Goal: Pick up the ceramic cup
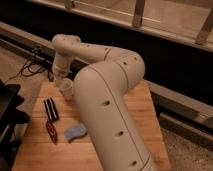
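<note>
Off-white plastic shells of my arm (pixel 107 100) fill the middle of the camera view, running from the lower right up over a bend and down toward the far left part of a wooden table (pixel 142 107). My gripper (pixel 60 80) hangs at the end of the wrist, over the table's far left region and above and just left of the ceramic cup (pixel 66 90). From this angle I cannot tell whether it is touching the cup's rim or clear of it, and I cannot tell how the gripper is set. The ceramic cup stands upright on the wood, just beside the broad shell of my arm. Nearer the camera and to the left lies a dark, ribbed rectangular object (pixel 51 108), flat on the table. Below it rests a small reddish-brown object (pixel 51 131), and just to its right a blue sponge (pixel 75 132), both well apart from the cup. Dark cables (pixel 34 65) lie on the floor beyond the table's left edge. A long metal rail (pixel 135 20) crosses the background.
</note>
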Robot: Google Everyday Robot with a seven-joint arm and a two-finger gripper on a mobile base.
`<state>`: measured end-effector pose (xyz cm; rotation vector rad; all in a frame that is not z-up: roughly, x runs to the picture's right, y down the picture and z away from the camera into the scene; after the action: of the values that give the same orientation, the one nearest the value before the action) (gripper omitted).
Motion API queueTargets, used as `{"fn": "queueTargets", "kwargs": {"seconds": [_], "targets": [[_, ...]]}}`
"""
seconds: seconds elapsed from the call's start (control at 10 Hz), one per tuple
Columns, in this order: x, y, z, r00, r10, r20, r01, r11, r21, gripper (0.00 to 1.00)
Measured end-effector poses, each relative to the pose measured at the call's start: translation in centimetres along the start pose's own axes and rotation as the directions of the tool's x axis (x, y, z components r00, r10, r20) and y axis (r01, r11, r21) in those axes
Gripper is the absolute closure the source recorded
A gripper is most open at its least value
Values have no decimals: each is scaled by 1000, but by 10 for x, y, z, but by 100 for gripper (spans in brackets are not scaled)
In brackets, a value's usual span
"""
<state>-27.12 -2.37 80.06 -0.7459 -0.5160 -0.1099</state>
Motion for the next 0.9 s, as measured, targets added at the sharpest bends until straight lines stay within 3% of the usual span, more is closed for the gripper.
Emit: {"fn": "queueTargets", "kwargs": {"seconds": [0.3,0.4,0.9], "targets": [[21,4,12,999,8,36,-8,1000,16,26],[24,5,17,999,9,39,-10,1000,22,21],[37,4,16,999,22,37,-24,998,61,20]]}}
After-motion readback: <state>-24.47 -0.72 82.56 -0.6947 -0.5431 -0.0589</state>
